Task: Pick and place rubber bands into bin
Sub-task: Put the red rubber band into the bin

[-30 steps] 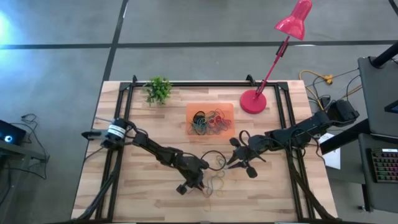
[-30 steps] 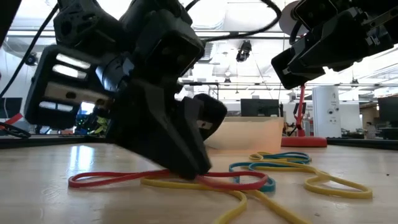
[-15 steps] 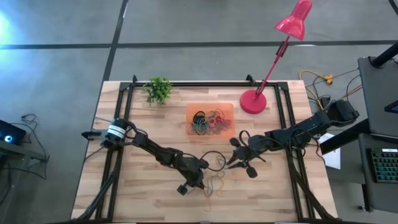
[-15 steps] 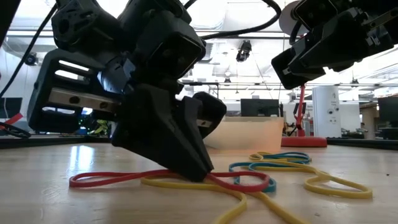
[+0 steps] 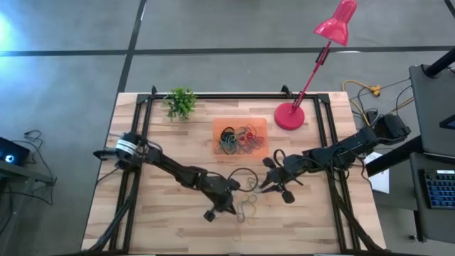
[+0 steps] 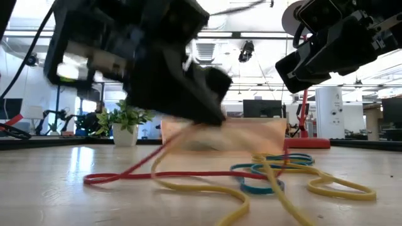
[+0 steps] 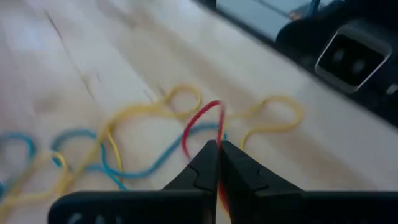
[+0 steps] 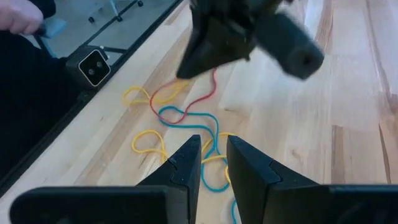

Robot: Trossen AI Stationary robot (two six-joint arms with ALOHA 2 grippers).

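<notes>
The left gripper (image 7: 217,155), jaws pinching a red band (image 6: 188,169), lifts it off the table (image 5: 156,220) near the bin (image 5: 240,138). The right gripper (image 8: 213,163) hovers just right, jaws slightly spread.

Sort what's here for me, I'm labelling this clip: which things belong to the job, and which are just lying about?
Job:
- red band, pinched in the shut left gripper and lifting
- loose yellow bands and blue bands on the table
- bin, bands already inside
- right gripper, waiting over the loose bands

Lying about:
- red lamp
- small plant
</notes>
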